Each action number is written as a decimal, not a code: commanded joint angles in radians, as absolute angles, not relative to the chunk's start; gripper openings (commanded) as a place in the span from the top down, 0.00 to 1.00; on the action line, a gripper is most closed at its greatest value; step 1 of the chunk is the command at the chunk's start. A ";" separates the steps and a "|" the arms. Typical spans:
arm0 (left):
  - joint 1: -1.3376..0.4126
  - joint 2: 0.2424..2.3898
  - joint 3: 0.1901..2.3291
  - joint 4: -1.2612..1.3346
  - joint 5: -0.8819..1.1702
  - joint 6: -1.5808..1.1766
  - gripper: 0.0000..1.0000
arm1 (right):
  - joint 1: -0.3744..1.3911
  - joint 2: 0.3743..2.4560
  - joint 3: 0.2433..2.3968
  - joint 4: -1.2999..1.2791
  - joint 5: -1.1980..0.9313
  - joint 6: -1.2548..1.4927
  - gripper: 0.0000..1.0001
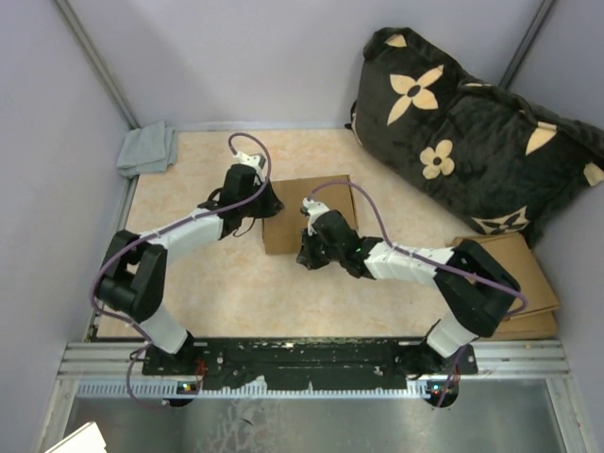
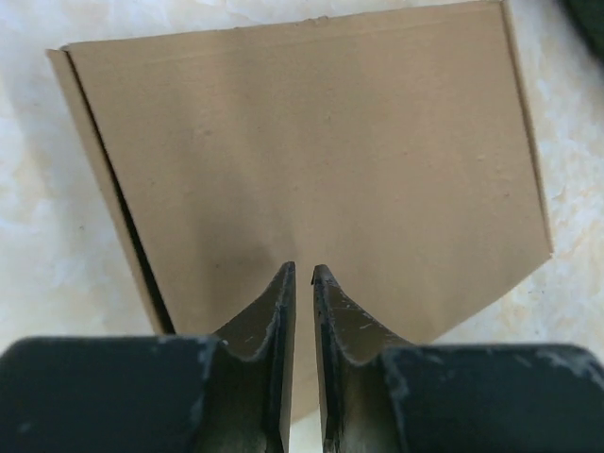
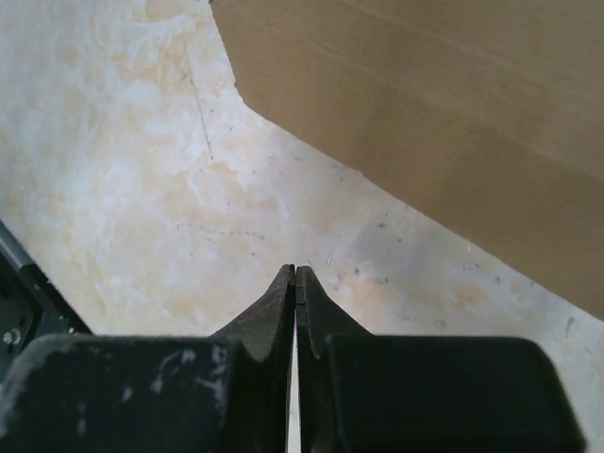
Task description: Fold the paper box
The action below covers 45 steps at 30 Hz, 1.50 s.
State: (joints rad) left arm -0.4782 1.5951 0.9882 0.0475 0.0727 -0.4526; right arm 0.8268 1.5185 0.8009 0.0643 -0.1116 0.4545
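The paper box (image 1: 300, 213) is a plain brown cardboard mailer lying closed and flat on the table's middle. In the left wrist view the paper box (image 2: 311, 160) fills the frame, with a dark gap along its left edge. My left gripper (image 1: 272, 202) hovers at the box's left edge, jaws nearly together with a thin gap and nothing between them (image 2: 303, 274). My right gripper (image 1: 308, 255) is shut and empty over the bare table just in front of the box. The right wrist view shows the gripper (image 3: 296, 272) and the box's near side (image 3: 453, 123).
A black pillow with tan flowers (image 1: 472, 132) leans at the back right. A stack of flat brown cardboard pieces (image 1: 524, 274) lies at the right edge. A grey cloth (image 1: 148, 149) sits at the back left corner. Purple walls enclose the table.
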 commanded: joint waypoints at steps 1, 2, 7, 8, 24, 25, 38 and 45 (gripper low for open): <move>-0.484 1.673 1.040 0.122 0.118 -0.444 0.82 | 0.844 1.599 0.864 0.311 -0.045 0.445 1.00; -0.484 1.686 1.043 0.120 0.113 -0.440 0.82 | 0.844 1.616 0.867 0.337 -0.046 0.439 1.00; -0.485 1.744 1.059 0.081 0.122 -0.428 0.82 | 0.861 1.718 0.898 0.413 -0.071 0.413 1.00; -0.485 1.756 1.062 0.073 0.127 -0.428 0.83 | 0.875 1.732 0.898 0.434 -0.069 0.404 1.00; -0.493 1.846 1.058 -0.006 0.179 -0.401 0.97 | 0.901 1.939 0.862 0.948 0.362 0.403 1.00; -0.494 1.848 1.053 -0.003 0.180 -0.403 0.98 | 0.900 1.949 0.859 0.974 0.364 0.401 1.00; -0.494 1.756 1.076 -0.017 0.198 -0.416 0.92 | 0.901 1.450 0.620 0.538 0.206 0.407 1.00; -0.537 1.720 1.183 0.014 0.234 -0.450 0.87 | 0.803 1.286 0.495 0.219 0.445 0.413 1.00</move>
